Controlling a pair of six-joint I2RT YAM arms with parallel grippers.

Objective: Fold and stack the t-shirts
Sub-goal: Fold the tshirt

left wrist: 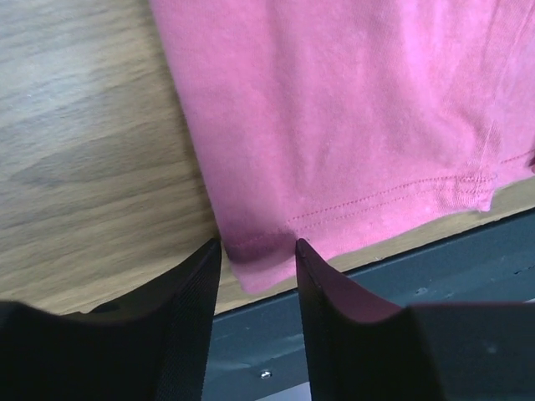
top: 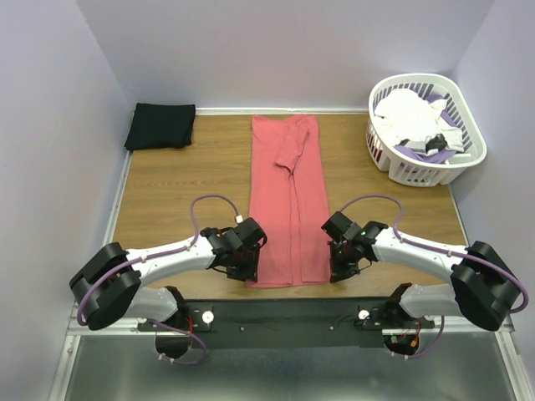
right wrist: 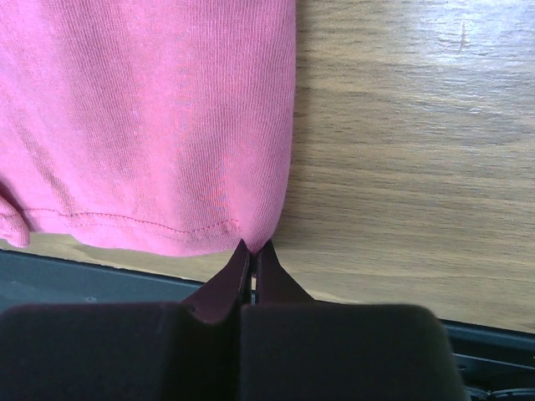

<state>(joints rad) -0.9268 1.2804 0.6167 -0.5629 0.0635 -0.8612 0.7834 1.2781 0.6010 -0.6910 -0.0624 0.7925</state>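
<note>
The coral-red t-shirt [top: 288, 196] lies folded into a long narrow strip down the middle of the wooden table. The black t-shirt [top: 160, 125] lies folded at the back left corner. My left gripper [top: 248, 269] is open, its jaws on either side of the shirt's near left hem corner [left wrist: 259, 251]. My right gripper [top: 337, 269] is shut on the shirt's near right hem corner [right wrist: 255, 234], the cloth pinched at the fingertips.
A white slatted basket [top: 422, 171] holding white and purple laundry stands at the back right. The table's near edge and a dark metal rail [top: 284, 313] run just on the near side of both grippers. Purple walls close in on three sides.
</note>
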